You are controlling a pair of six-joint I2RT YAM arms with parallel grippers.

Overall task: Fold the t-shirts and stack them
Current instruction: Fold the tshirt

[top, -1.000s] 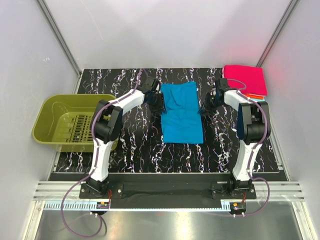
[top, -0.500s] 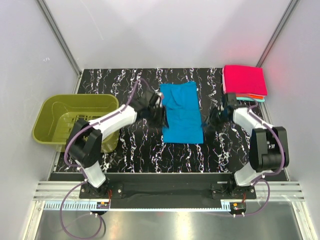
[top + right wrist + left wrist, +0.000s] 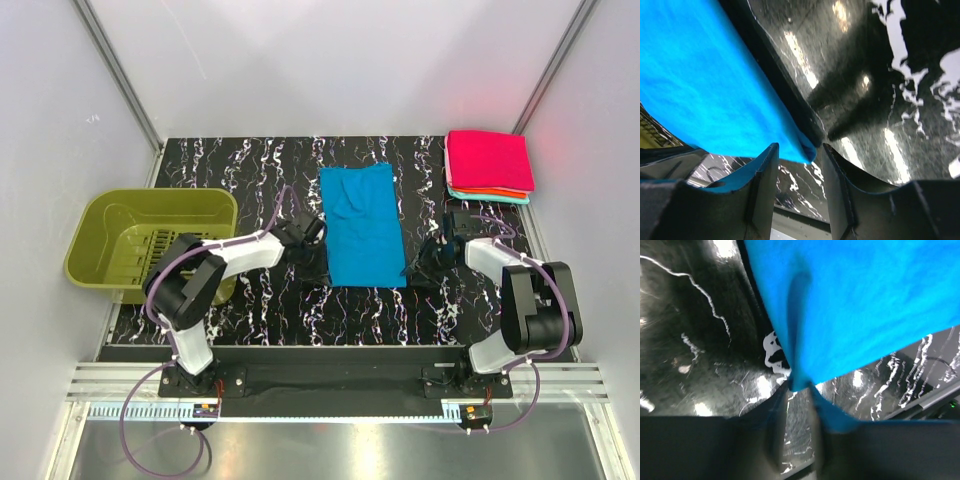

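Note:
A blue t-shirt (image 3: 362,225) lies folded into a long strip in the middle of the black marbled table. My left gripper (image 3: 308,258) is low at its near left corner and my right gripper (image 3: 424,258) is low at its near right corner. In the left wrist view the blurred gripper (image 3: 800,415) is nearly closed, with the blue corner (image 3: 800,382) at the mouth of the gap. In the right wrist view the gripper (image 3: 799,160) is open, with the shirt's corner (image 3: 805,145) between the fingertips. A stack of folded shirts (image 3: 488,165), pink on top, lies at the far right.
An olive plastic basket (image 3: 100,215) stands at the left edge of the table. The white enclosure walls close in at the back and on both sides. The arm bases sit on the rail at the near edge.
Both arms have drawn back toward the near edge along the shirt's sides, from its far half to its near corners. The shirt lies much as before.

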